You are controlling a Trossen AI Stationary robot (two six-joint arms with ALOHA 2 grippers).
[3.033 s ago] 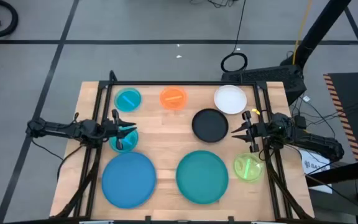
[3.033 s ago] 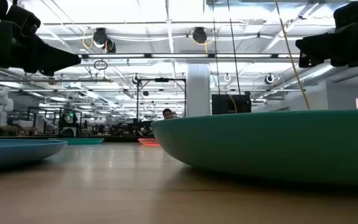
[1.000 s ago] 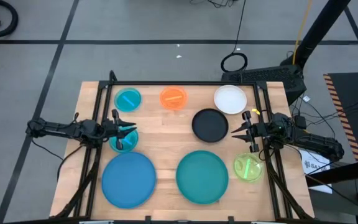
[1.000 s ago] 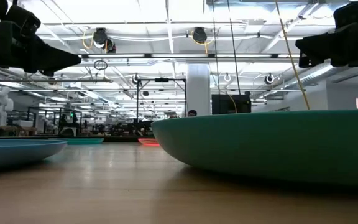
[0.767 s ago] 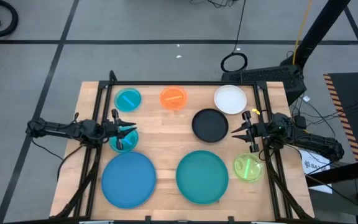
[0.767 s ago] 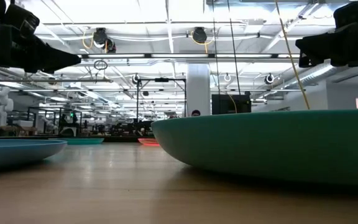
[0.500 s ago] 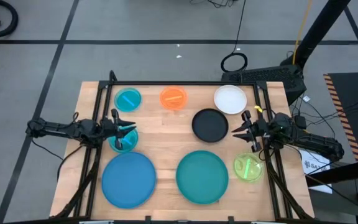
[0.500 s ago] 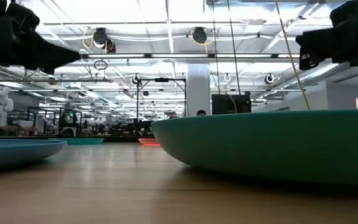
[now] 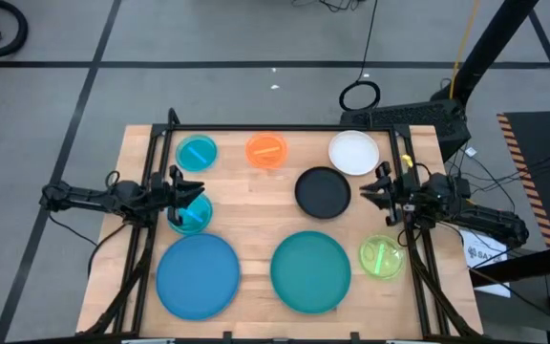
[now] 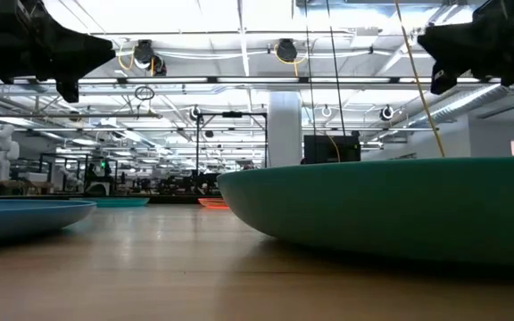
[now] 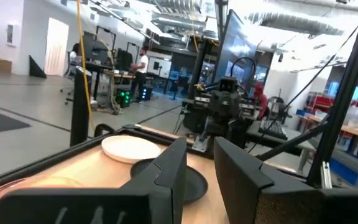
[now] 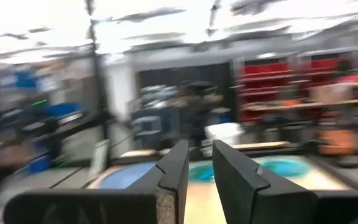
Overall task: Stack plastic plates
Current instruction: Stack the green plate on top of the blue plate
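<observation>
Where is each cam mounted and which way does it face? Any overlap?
High: overhead, straight down; whole table, both arms, left claw, right claw.
Low: tabletop height, level into the room; teal plate up close, arms at the top corners.
Left wrist: past its own fingers across the table to the right arm; white plate, black plate.
Right wrist: past its own fingers, blurred.
Shared: high and left wrist show white and black plates.

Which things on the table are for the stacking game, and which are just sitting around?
For stacking:
large blue plastic plate
large teal plastic plate
black plastic plate
white plastic plate
orange plastic plate
lime green plastic plate
two small see-through cyan plastic plates

Just around:
black metal frame on the wooden table
black cable loop on the floor
</observation>
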